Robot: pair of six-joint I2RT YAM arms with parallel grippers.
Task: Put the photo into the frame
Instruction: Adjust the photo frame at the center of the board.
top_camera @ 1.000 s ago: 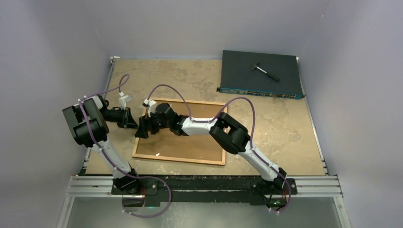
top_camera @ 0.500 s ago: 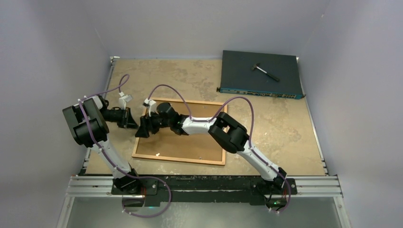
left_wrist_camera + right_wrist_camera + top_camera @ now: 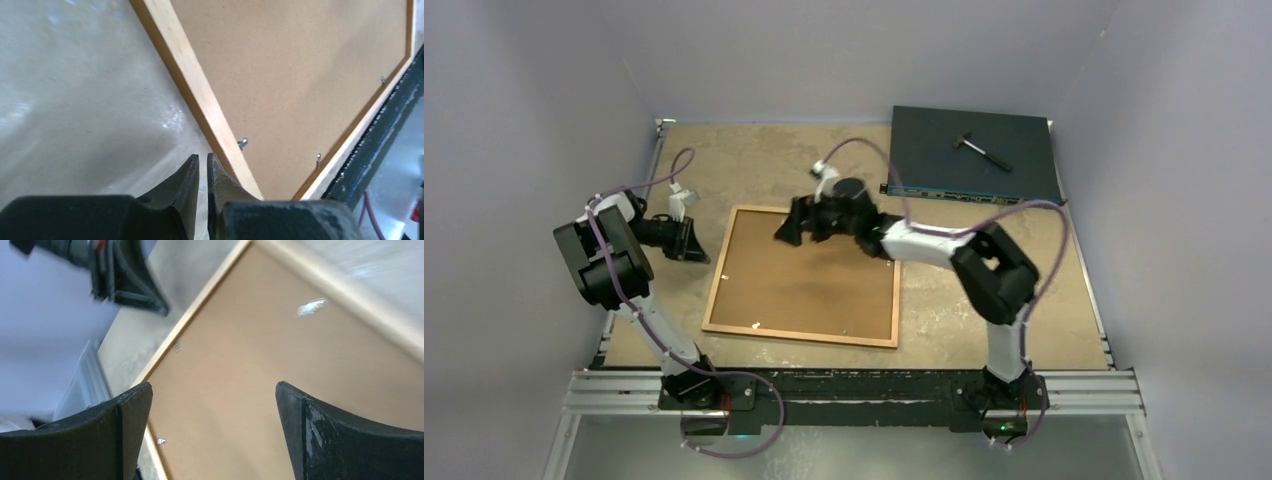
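The frame (image 3: 799, 338) lies with the board (image 3: 809, 285) in it. We cannot see the photo; perhaps it is underneath. Our left gripper (image 3: 202, 160) is pressed together and empty beside the frame, and the right gripper (image 3: 212, 388) is spread above it.

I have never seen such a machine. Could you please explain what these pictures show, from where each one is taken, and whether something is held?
These are two robot arms bolted at the near edge of a table. One picture looks down from a fixed camera above and behind them. The other two come from small cameras on the wrists, so each shows that arm's own black fingers.

On the table lies a wooden frame with a brown backing board inside it. At the far right is a dark flat electronics box with a small tool on top.

The left gripper is beside the frame's left edge, its fingers almost together. The right gripper is over the far part of the frame, wide open. Neither holds anything. No photo shows in any picture.
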